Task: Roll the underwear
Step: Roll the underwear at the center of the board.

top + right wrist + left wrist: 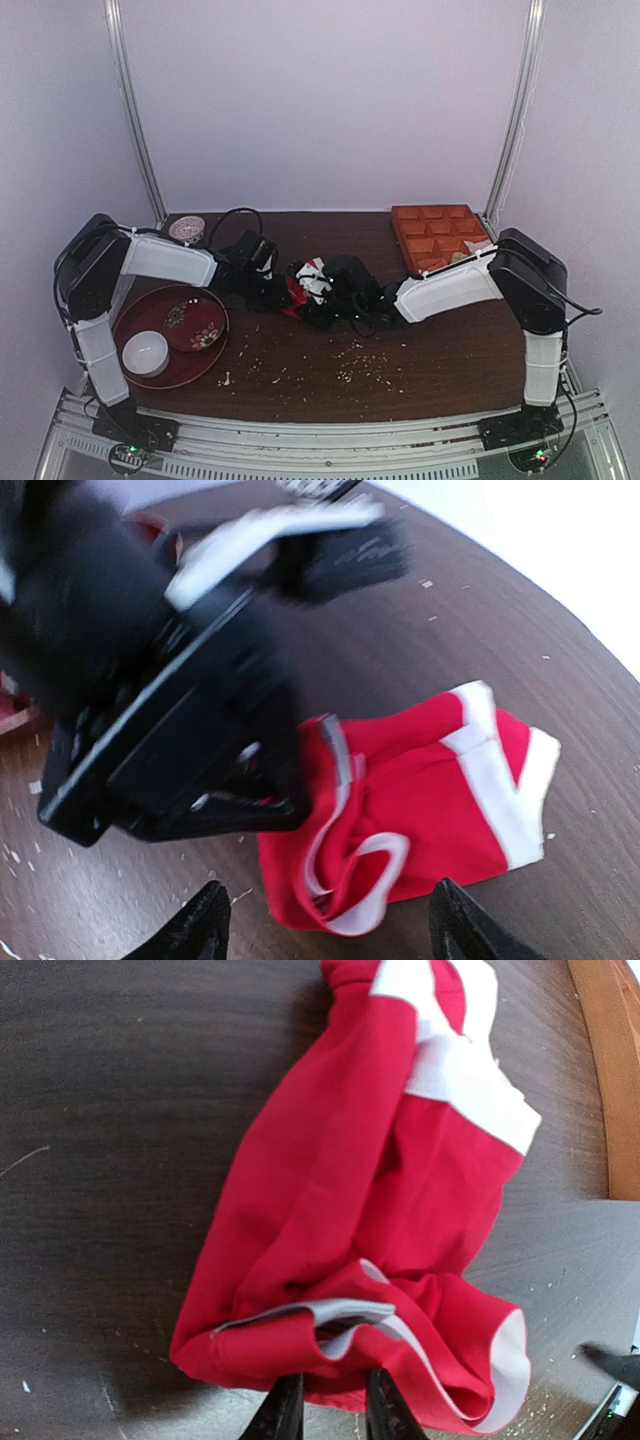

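Your left end effector [330, 1412] sat narrow, its two tips nipped onto the near hem of the underwear [370, 1210], red cloth caught between them. Your right end effector [325, 935] was spread wide and held nothing, poised just above the garment's other side. Both arms met over the middle of the surface [300, 375], and that's where the underwear lay, between the two.

Outward from the pinch, the hem had curled over on itself into a loose lip, white edging showing inside the fold. Beyond that the cloth ran away in a long slack bunch, creased down its length, with the waistband [460, 1070] at the far end lying flat and unrolled.

So call it early going. At best you had a first turn started at the pinched end, and it was soft, not tight. Most of the length had yet to be wound up, and the finished roll would need snugging. Crumbs [355, 365] dotted the surface nearer the arms' bases, apart from the cloth.
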Controlling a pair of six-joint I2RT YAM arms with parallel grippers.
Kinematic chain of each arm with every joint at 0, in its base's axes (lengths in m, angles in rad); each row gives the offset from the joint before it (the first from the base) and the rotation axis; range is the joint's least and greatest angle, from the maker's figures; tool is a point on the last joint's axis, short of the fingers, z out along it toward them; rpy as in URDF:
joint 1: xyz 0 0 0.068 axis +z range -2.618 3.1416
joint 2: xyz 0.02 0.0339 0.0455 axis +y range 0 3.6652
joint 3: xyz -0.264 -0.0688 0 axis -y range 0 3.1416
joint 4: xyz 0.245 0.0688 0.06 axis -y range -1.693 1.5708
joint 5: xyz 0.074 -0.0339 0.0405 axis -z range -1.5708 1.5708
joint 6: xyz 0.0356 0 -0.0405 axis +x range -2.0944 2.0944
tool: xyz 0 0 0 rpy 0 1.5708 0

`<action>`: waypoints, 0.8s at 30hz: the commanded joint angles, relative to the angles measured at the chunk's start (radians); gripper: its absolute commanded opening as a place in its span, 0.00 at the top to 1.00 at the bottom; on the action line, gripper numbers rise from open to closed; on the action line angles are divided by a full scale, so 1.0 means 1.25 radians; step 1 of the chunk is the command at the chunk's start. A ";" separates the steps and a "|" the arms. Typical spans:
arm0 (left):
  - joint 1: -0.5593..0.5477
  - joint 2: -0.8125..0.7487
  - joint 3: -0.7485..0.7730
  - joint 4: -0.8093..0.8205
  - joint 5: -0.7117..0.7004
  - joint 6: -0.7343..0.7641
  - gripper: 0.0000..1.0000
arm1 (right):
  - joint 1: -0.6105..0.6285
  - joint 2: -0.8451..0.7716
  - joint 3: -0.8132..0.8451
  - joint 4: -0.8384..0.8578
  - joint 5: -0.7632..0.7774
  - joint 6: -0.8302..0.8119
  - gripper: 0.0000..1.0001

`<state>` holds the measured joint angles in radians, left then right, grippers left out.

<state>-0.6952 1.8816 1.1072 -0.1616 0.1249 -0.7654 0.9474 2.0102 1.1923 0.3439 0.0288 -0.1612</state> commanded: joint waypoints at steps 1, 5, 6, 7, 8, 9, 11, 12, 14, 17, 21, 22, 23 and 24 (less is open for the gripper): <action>0.019 0.026 0.045 -0.051 0.034 -0.041 0.78 | -0.037 -0.069 -0.001 0.001 -0.026 0.149 0.33; 0.022 0.038 0.065 -0.070 0.052 -0.068 0.78 | -0.087 -0.037 0.054 -0.065 -0.099 0.283 0.35; 0.021 0.040 0.066 -0.072 0.056 -0.071 0.78 | -0.101 -0.031 0.052 -0.050 -0.133 0.312 0.36; 0.022 0.042 0.069 -0.073 0.059 -0.073 0.78 | -0.109 -0.027 0.048 -0.034 -0.160 0.337 0.37; 0.022 0.045 0.071 -0.075 0.060 -0.074 0.78 | -0.115 -0.019 0.048 -0.024 -0.183 0.358 0.37; 0.022 0.046 0.073 -0.078 0.059 -0.074 0.78 | -0.117 -0.011 0.053 -0.023 -0.197 0.367 0.37; 0.022 0.048 0.076 -0.080 0.059 -0.073 0.78 | -0.118 0.012 0.080 -0.053 -0.224 0.376 0.37; 0.021 0.049 0.077 -0.081 0.060 -0.074 0.78 | -0.119 0.025 0.097 -0.073 -0.233 0.381 0.37; 0.022 0.049 0.078 -0.083 0.059 -0.073 0.78 | -0.119 0.044 0.112 -0.092 -0.259 0.399 0.37; 0.023 0.050 0.079 -0.085 0.059 -0.072 0.78 | -0.119 0.062 0.121 -0.097 -0.288 0.418 0.37; 0.023 0.052 0.080 -0.086 0.057 -0.075 0.78 | -0.120 0.080 0.138 -0.123 -0.316 0.435 0.38; 0.023 0.053 0.081 -0.086 0.058 -0.074 0.78 | -0.119 0.080 0.136 -0.122 -0.320 0.438 0.38; 0.023 0.054 0.080 -0.086 0.059 -0.074 0.78 | -0.119 0.078 0.131 -0.117 -0.323 0.440 0.38; 0.023 0.054 0.082 -0.087 0.058 -0.074 0.78 | -0.117 0.078 0.126 -0.114 -0.325 0.441 0.38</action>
<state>-0.6739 1.9316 1.1877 -0.2577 0.1844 -0.8505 0.7967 2.1014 1.3384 0.2226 -0.3283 0.3546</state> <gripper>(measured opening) 0.224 0.618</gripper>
